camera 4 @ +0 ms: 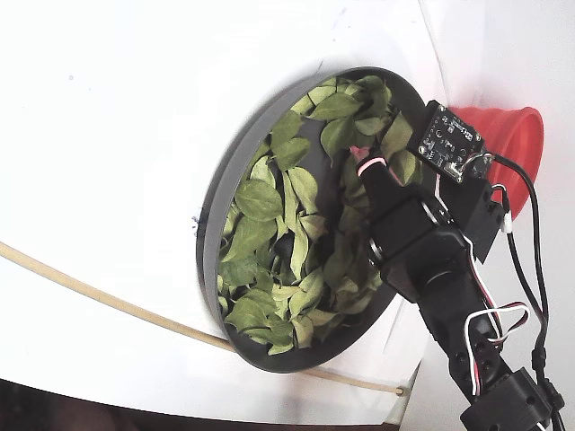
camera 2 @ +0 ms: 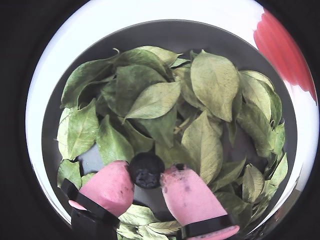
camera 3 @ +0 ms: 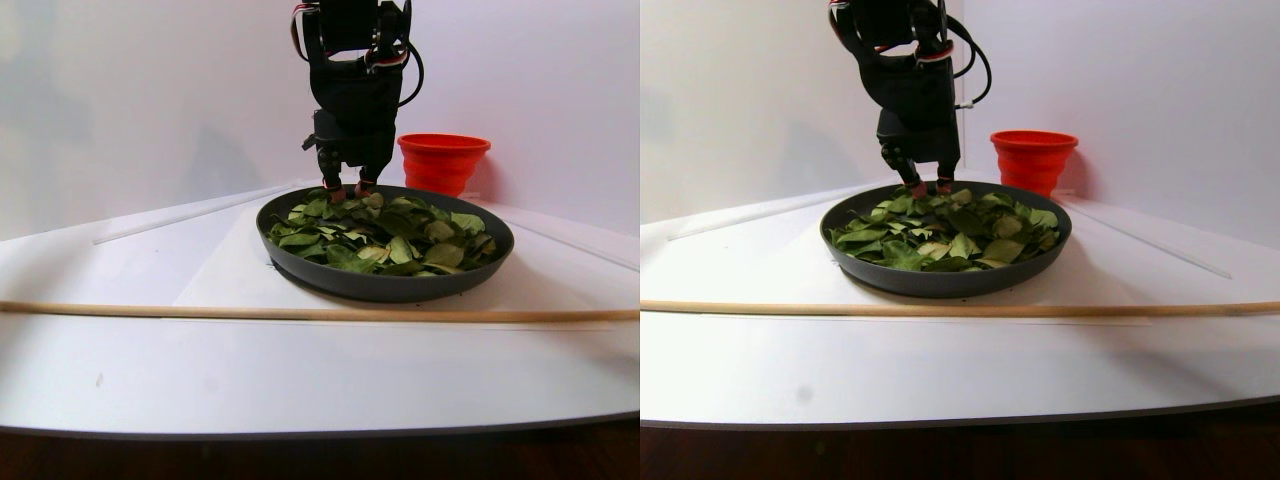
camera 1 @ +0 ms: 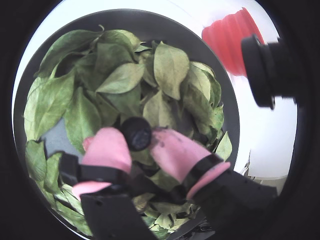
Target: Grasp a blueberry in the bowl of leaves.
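Currently, blueberry (camera 1: 136, 133) clamped between the pink fingertips (camera 2: 112, 184) of the pincer (camera 2: 145, 181), low over the leaves (camera 2: 210, 85) inside the bowl (camera 2: 165, 35): grasp apparently made; lift clear of the leaves remains.

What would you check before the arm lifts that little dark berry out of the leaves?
1. Blueberry between the tool fingertips: ok, it sits squarely in the gap in both wrist views.
2. Both pink pads touching the berry: ok, each appears pressed to a side.
3. Leaves pinched along with it: cannot tell, some lie right under the tips.
4. Grip firm enough to lift: cannot tell.
5. Bowl flat on the table: ok.
6. Red cup clear of the arm: ok, it stands apart behind the bowl.
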